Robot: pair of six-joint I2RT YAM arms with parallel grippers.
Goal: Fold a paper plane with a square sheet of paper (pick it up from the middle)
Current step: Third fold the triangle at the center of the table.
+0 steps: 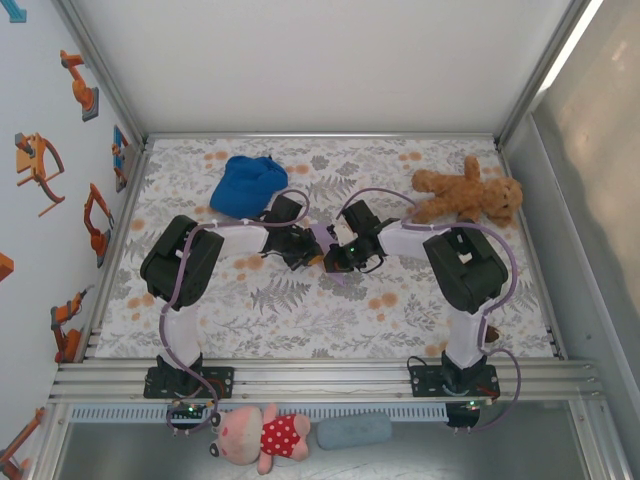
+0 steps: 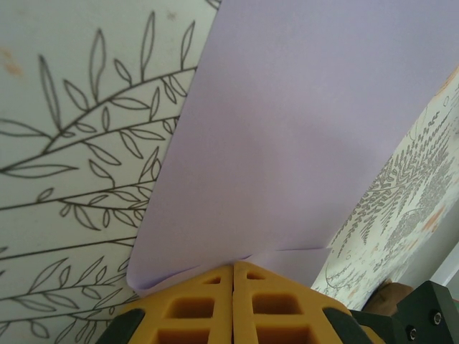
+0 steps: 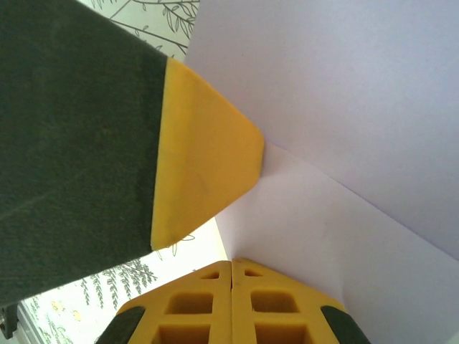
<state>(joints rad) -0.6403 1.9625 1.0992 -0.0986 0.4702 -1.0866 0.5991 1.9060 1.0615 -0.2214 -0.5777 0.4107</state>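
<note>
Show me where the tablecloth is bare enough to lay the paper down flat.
Widest bare patch: the near strip of tablecloth between left arm and right arm. A smaller one lies at the far edge between the blue cap and teddy bear. The centre is crowded: left gripper and right gripper both pinch the lavender paper there.

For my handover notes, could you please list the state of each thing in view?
Thin lavender square sheet of paper: bent, pinched by both tools.
Left tool: shut on the paper.
Right tool: shut on the paper.
Blue fabric cap: crumpled, lying free.
Brown plush teddy bear: lying flat, untouched.
</note>
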